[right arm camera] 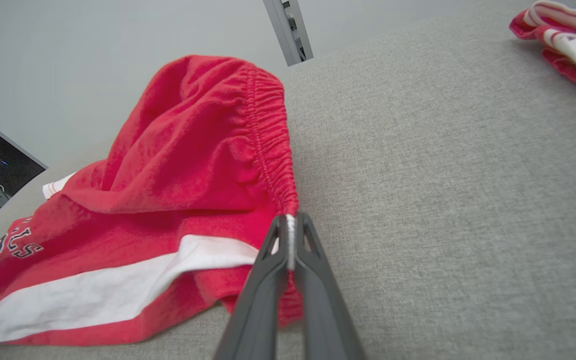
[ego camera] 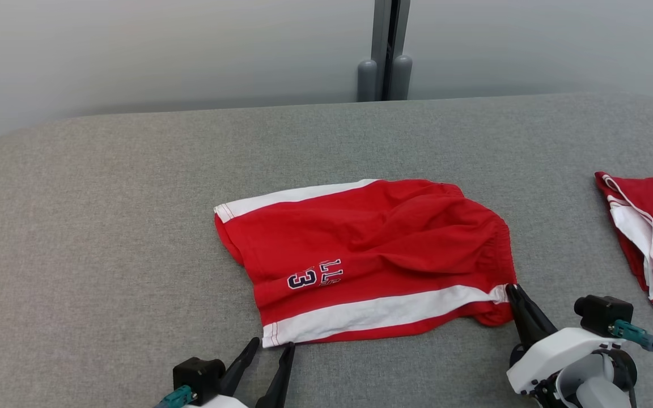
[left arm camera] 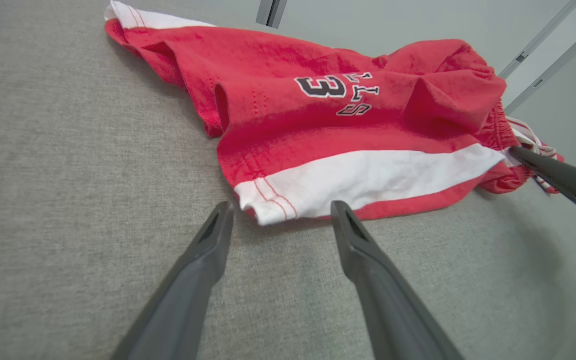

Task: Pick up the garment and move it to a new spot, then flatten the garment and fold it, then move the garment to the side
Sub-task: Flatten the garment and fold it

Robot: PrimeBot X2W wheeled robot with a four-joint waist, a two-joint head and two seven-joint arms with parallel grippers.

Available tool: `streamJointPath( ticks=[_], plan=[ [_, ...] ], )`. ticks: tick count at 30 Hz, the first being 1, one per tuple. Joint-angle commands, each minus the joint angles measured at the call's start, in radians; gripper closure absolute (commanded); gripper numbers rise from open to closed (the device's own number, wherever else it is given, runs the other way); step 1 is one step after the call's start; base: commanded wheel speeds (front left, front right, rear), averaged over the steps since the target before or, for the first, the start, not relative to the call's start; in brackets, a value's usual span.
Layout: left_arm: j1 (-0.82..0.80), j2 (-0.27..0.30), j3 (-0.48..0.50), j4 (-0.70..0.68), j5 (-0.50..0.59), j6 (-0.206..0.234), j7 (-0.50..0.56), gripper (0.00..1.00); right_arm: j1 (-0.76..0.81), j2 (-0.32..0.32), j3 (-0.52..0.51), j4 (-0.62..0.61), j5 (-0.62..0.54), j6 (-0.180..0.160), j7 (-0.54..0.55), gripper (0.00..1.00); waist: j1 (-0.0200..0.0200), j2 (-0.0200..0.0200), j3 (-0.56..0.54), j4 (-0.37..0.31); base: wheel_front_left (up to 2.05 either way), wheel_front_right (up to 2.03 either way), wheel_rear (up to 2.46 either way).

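Jaws of the right gripper [ego camera: 512, 289] are pinched together on the near waistband corner of the red cloth shorts [ego camera: 372, 249] with white side stripes and a dark number 3, while those of the left gripper [ego camera: 273, 343] stand parted and bare, just short of the shorts' near hem corner. The shorts lie rumpled but spread on the grey fabric-covered bench [ego camera: 105, 226]. Well to the right of the shorts lies a second red-and-white folded garment [ego camera: 649, 238].

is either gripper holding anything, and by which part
The right gripper is shut on the red shorts, pinching the waistband corner at the white stripe. The left gripper is open by the hem corner, holding nothing.
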Motion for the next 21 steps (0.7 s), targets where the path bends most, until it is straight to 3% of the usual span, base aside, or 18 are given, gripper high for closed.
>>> streamJointPath(
  ticks=[1,9,10,11,13,21],
  plan=[
    [-0.018,0.005,0.002,0.001,-0.005,-0.002,-0.001,0.00,-0.007,-0.003,-0.003,-0.003,-0.004,0.000,-0.007,1.00,0.0000,0.0000,0.005,-0.002,0.00,0.00,0.00],
    [-0.040,0.005,-0.006,0.017,-0.007,-0.005,-0.001,0.00,-0.019,0.004,-0.002,-0.020,-0.011,0.000,-0.007,1.00,0.0000,0.0000,0.024,-0.009,0.00,0.00,0.00],
    [-0.042,0.005,-0.005,0.017,-0.008,-0.006,-0.001,0.15,-0.019,0.004,-0.003,-0.022,-0.011,0.000,-0.007,1.00,0.0000,0.0000,0.025,-0.010,0.00,0.00,0.00],
    [-0.045,0.005,-0.004,0.018,-0.006,-0.006,-0.001,0.55,-0.019,0.004,-0.004,-0.023,-0.012,0.000,-0.007,1.00,0.0000,0.0000,0.026,-0.011,0.00,0.00,0.00],
    [-0.046,0.005,-0.002,0.020,-0.003,-0.006,-0.001,1.00,-0.019,0.004,-0.006,-0.024,-0.011,0.000,-0.007,1.00,0.0000,0.0000,0.027,-0.012,0.00,0.00,0.00],
    [-0.041,0.005,0.064,-0.035,0.029,-0.001,-0.001,1.00,-0.013,0.005,-0.021,-0.046,-0.010,0.000,-0.007,1.00,0.0000,0.0000,0.019,-0.008,0.00,0.00,0.00]
  ],
)
